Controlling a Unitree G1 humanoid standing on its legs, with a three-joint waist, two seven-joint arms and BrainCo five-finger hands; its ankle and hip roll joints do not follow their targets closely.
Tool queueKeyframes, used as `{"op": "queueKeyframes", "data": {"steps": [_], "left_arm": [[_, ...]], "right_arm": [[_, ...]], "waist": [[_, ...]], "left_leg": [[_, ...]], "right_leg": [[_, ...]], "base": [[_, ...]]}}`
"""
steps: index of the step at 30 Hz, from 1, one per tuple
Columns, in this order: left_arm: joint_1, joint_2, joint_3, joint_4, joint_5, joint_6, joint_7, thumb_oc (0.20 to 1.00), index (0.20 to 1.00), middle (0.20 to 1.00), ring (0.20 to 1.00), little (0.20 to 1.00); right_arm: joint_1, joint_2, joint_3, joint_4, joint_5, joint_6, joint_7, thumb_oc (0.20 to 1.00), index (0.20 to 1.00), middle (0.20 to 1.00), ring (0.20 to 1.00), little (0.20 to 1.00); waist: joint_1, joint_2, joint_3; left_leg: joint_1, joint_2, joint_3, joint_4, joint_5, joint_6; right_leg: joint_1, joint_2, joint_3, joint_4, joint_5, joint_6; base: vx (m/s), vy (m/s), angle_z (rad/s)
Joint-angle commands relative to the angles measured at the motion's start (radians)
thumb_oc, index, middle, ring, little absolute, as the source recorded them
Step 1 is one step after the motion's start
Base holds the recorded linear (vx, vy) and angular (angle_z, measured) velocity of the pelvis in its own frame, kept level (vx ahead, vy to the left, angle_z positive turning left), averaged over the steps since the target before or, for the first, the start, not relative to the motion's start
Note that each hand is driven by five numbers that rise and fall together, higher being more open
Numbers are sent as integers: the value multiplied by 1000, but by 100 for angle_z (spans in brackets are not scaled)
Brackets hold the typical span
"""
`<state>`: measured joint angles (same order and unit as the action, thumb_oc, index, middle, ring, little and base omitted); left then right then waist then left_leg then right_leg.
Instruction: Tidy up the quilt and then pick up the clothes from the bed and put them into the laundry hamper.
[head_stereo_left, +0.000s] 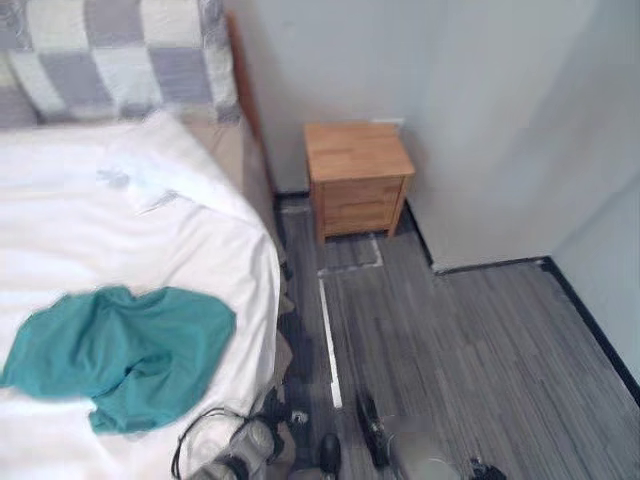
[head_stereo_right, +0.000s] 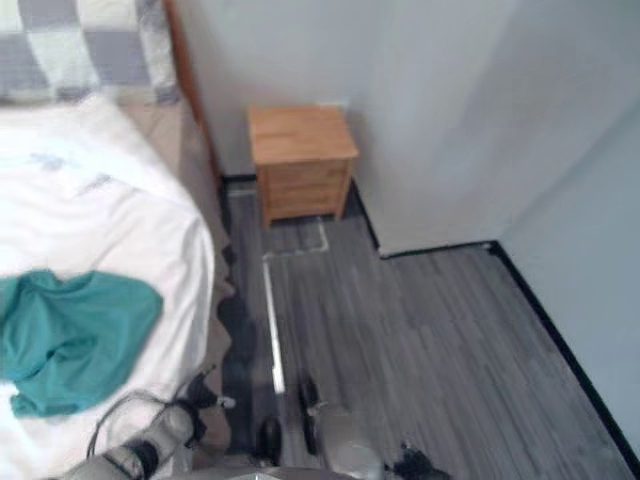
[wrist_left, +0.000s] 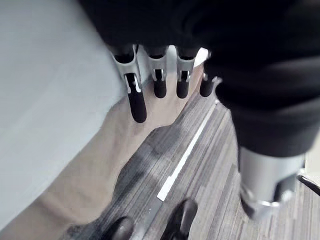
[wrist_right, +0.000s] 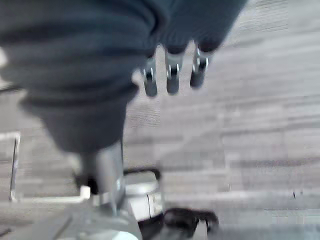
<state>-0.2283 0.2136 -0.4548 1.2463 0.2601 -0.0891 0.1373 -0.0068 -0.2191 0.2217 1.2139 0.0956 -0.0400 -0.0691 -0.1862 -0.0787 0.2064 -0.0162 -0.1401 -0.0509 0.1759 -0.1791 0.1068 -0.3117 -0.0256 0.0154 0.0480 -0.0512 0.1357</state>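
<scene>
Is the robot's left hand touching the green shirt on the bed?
Apart. In the left wrist view the left hand hangs with straight fingers over the floor beside the bed; the head views show the green shirt lying alone on the white quilt.

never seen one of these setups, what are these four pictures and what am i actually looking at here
It is a two-legged humanoid robot with two arms, standing beside a bed. The two wide pictures come from a stereo camera on its head, looking down, so they show one scene from almost the same spot. In them a teal garment lies crumpled on the white quilt, near the side of the bed closest to the robot. A checked pillow sits at the head of the bed, and a small wooden nightstand stands by the wall on the grey floor.

The other two pictures come from cameras on the wrists. The left robot hand hangs beside the edge of the bed, fingers relaxed, holding nothing. The right robot hand hangs over the floor, also empty.
</scene>
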Motion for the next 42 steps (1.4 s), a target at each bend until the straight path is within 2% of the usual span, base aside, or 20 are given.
{"op": "queueKeyframes", "data": {"steps": [1,2,5,8,9,14,16,17,19,20,23,24,25,32,34,35,36,37,38,42], "left_arm": [[38,74,39,-2,50,-5,19,1000,1000,1000,1000,1000],[62,70,66,-18,15,6,26,1000,1000,1000,1000,1000],[74,80,80,-43,-18,8,41,1000,1000,1000,1000,1000],[81,79,87,-57,-42,1,51,1000,1000,1000,1000,1000],[101,76,97,-56,-44,-6,51,1000,1000,1000,1000,1000],[127,60,105,-34,-31,5,40,1000,1000,1000,1000,1000],[145,55,119,-21,-35,12,36,1000,1000,1000,1000,1000],[155,47,127,-20,-35,22,39,1000,1000,1000,1000,1000],[156,53,135,-28,-38,28,45,1000,1000,1000,1000,1000],[162,60,148,-40,-31,25,58,1000,1000,1000,1000,1000],[162,58,157,-39,-27,12,61,1000,1000,1000,1000,1000],[154,59,157,-37,-20,10,59,1000,1000,1000,1000,1000],[152,60,163,-23,-10,11,53,1000,1000,1000,1000,1000],[215,70,184,-16,-50,2,47,1000,1000,1000,1000,1000],[223,65,157,-1,-41,7,49,1000,1000,1000,1000,1000],[225,63,148,-4,-36,10,47,1000,1000,1000,1000,1000],[218,68,143,-5,-23,18,44,1000,1000,1000,1000,1000],[217,68,145,-5,-22,18,44,1000,1000,1000,1000,1000],[213,91,151,-15,3,30,41,1000,1000,1000,1000,1000],[227,118,145,-34,32,41,32,1000,1000,1000,1000,1000]], "right_arm": [[-4,-63,4,-19,10,-24,-9,1000,1000,1000,1000,1000],[-10,-77,7,-35,13,-25,-7,1000,1000,1000,1000,1000],[-29,-93,20,-48,6,-23,-22,1000,1000,1000,1000,1000],[-62,-96,42,-57,-5,-14,-19,1000,1000,1000,1000,1000],[-81,-101,58,-74,-16,-21,-17,1000,1000,1000,1000,1000],[-73,-101,54,-116,-38,-27,-28,1000,1000,1000,1000,1000],[-71,-98,57,-155,-63,-29,-28,1000,1000,1000,1000,1000],[-77,-116,59,-264,-105,-25,-28,1000,1000,1000,1000,1000],[-83,-149,62,-426,-153,-34,-40,1000,1000,1000,1000,1000],[-81,-209,63,-628,-195,-52,-32,1000,1000,1000,1000,1000],[-83,-327,41,-856,-232,-88,-17,1000,1000,1000,1000,1000],[-89,-369,35,-917,-252,-98,-10,1000,1000,1000,1000,1000],[-95,-449,12,-1024,-284,-114,5,1000,1000,1000,1000,1000],[-284,-622,35,-1191,-257,-186,11,1000,1000,1000,1000,1000],[-387,-635,71,-1162,-224,-188,-12,1000,1000,1000,1000,1000],[-427,-649,85,-1146,-222,-182,-27,1000,1000,1000,1000,1000],[-451,-674,81,-1101,-251,-160,-66,1000,1000,1000,1000,1000],[-454,-673,83,-1099,-251,-161,-67,1000,1000,1000,1000,1000],[-473,-706,56,-1042,-314,-117,-114,1000,1000,1000,1000,1000],[-484,-724,-3,-923,-350,-54,-160,1000,1000,1000,1000,1000]], "waist": [[24,71,-21],[53,53,-4],[111,12,38],[180,-10,43],[224,26,2],[241,38,-23],[253,36,-42],[245,37,-29],[230,63,-10],[220,69,2],[193,47,4],[179,38,0],[169,16,-6],[222,-3,-50],[236,-5,-30],[236,-7,-20],[219,-7,-3],[219,-7,-4],[207,-9,-2],[196,14,-28]], "left_leg": [[300,149,-66,-132,50,-188],[169,130,-48,285,237,-277],[22,122,-30,545,228,-257],[-116,159,43,446,191,-216],[-134,161,77,50,190,-200],[-73,175,222,-123,242,-181],[-31,146,188,-156,223,-153],[34,130,187,-188,212,-126],[87,156,147,-230,213,-117],[118,159,80,-246,205,-115],[126,140,-37,-236,193,-126],[128,128,-93,-226,172,-126],[134,109,-175,-207,134,-132],[80,112,-317,-181,141,-177],[17,128,-289,-153,160,-205],[-17,148,-210,-141,162,-208],[-33,244,68,-107,163,-205],[-38,245,69,-107,167,-205],[-24,322,279,-58,163,-219],[-24,344,372,-64,184,-240]], "right_leg": [[58,21,-57,6,101,32],[148,1,-61,36,96,-16],[233,-21,-45,29,71,-43],[344,-36,-26,-31,36,-45],[399,-11,-13,-61,0,-29],[468,-2,-46,-29,-63,-22],[441,-1,-68,116,-62,6],[359,-51,-98,326,67,105],[253,-54,-92,499,140,111],[184,-56,-69,514,94,84],[186,-17,56,288,36,54],[200,7,146,186,10,58],[205,45,314,91,26,69],[302,-4,198,-55,44,25],[331,-36,121,-90,43,22],[336,-59,75,-97,41,26],[348,-101,-30,-100,33,42],[343,-100,-29,-100,37,42],[354,-132,-141,-96,34,43],[385,-147,-272,-82,23,43]], "base": [[813,-122,61],[444,-76,30],[443,-139,33],[621,27,-44],[730,190,-32],[392,132,-40],[358,146,5],[328,148,25],[298,76,44],[309,-46,75],[285,-139,190],[375,-206,347],[299,-186,308],[81,-173,161],[-88,-52,78],[-205,51,135],[-202,48,159],[-259,32,242],[-147,-8,197],[-12,33,132]]}}
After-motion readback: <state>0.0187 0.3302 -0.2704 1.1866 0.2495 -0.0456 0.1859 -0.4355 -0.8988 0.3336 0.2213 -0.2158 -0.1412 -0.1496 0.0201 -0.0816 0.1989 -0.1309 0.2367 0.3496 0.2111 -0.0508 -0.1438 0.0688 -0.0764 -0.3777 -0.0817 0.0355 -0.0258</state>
